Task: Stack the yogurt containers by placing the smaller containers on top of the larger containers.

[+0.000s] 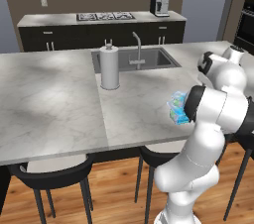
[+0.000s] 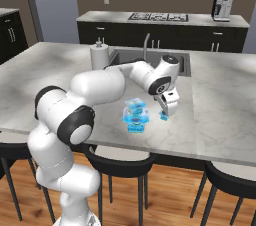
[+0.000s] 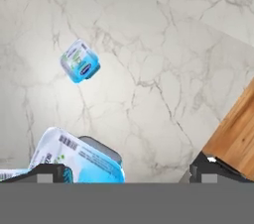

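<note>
Smaller yogurt container [image 3: 79,61]: light blue and white, alone on the marble bench [image 3: 149,44]. In the hand view it lies ahead of the pincer, toward the left-hand tip's side and clear of both tips. In the right base view it [image 2: 163,115] shows as a small blue bit low down, just beside the pincer [image 2: 166,111] and partly hidden by it. I can't tell whether they touch there. Larger teal pack [image 2: 136,117] stands on the bench near the pincer, on the arm side and apart from it. In the hand view its whitish top [image 3: 74,158] sits close against the left-hand tip at the bottom edge. From the left base view the pack [image 1: 176,108] is half hidden behind the arm's elbow. One small container is already stacked on the larger pack; the other is apart, not stacked. Pincer is wide open and holds nothing, with part of the larger pack and bare marble showing between the tips; it points down, low over the bench near its front edge. Wooden floor [image 3: 233,134] shows past that edge on the right-hand tip's side. Farther out beyond the pincer: paper-towel roll [image 1: 109,68] upright beside the sink [image 1: 151,59], with the faucet [image 1: 137,44] at the basin. Back counter has a cooktop [image 1: 105,16] and a coffee machine [image 1: 159,3]. Dark stools [image 1: 49,171] stand under the bench's near side.
</note>
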Robot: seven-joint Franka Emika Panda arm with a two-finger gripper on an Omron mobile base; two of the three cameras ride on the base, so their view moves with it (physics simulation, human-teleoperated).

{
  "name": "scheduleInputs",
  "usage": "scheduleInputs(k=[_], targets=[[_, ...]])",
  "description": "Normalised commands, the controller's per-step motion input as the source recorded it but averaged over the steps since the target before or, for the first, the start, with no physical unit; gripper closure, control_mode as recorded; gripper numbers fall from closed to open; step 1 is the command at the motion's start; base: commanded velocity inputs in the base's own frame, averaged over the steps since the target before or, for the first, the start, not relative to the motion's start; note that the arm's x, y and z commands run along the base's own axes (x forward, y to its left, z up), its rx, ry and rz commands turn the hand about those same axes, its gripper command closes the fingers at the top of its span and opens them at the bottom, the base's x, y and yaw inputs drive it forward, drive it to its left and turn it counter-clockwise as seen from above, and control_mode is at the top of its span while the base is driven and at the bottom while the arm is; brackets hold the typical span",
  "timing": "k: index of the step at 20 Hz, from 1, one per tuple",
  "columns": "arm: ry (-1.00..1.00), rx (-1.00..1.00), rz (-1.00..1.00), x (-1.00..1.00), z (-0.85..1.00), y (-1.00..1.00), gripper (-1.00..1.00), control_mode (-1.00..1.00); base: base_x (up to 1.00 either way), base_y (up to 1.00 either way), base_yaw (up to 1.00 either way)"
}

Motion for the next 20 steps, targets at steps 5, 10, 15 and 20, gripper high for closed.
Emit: scheduleInputs(k=[5,10,15,20], targets=[[0.0,0.03,0.0,0.18,-0.2,0.0,-1.0,-1.0,0.0,0.0,0.0],[0.0,0.03,0.0,0.17,-0.29,0.0,-1.0,-1.0,0.0,0.0,0.0],[0.0,0.02,0.0,0.21,-0.25,0.0,-1.0,-1.0,0.0,0.0,0.0],[0.0,0.03,0.0,0.22,-0.19,0.0,-1.0,-1.0,0.0,0.0,0.0]])
